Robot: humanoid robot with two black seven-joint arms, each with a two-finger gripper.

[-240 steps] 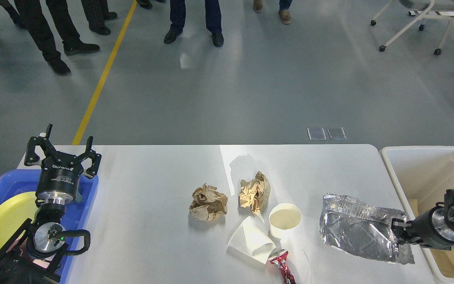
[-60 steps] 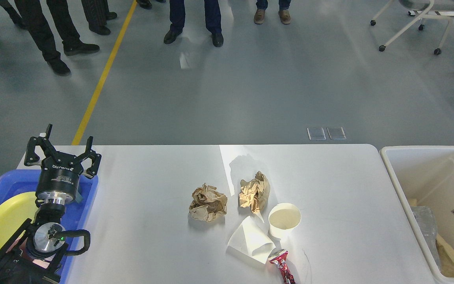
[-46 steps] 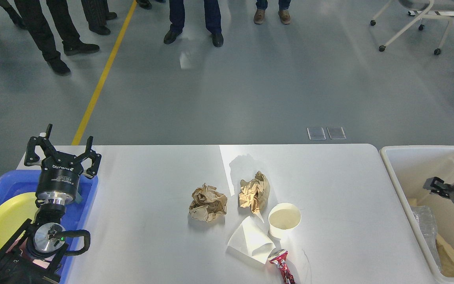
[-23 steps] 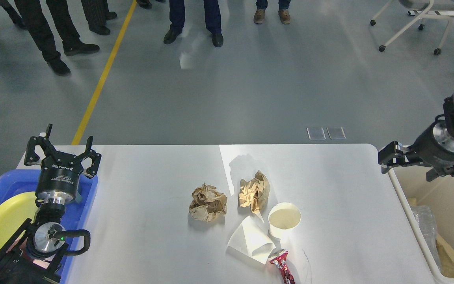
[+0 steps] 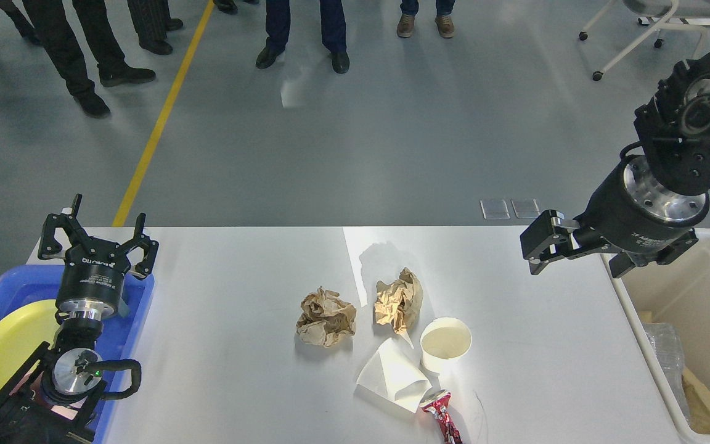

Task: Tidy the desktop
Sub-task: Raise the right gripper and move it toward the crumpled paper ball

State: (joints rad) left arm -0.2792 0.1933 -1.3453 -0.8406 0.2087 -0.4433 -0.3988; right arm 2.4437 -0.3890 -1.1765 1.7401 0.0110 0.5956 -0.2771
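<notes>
The white desktop (image 5: 225, 296) holds two crumpled brown paper balls (image 5: 325, 317) (image 5: 399, 299), an upright white paper cup (image 5: 445, 342), a flattened white paper cone (image 5: 395, 376) and a crushed red wrapper (image 5: 441, 416) at the front edge. My right gripper (image 5: 580, 259) hangs open and empty above the desktop's far right corner, well clear of the litter. My left gripper (image 5: 93, 237) is open and empty, pointing forward above the blue tray (image 5: 139, 308) at the left end.
A cream-white bin (image 5: 694, 290) stands off the right end, with a silver foil bag (image 5: 663, 351) and cardboard inside. A yellow plate (image 5: 4, 345) lies in the blue tray. Several people stand on the floor beyond the table; a wheeled chair (image 5: 644, 37) is far right.
My right gripper has risen out of the bin and swung up and left over the table's right end. The foil bag it held lies in the bin. The left arm has not moved.
</notes>
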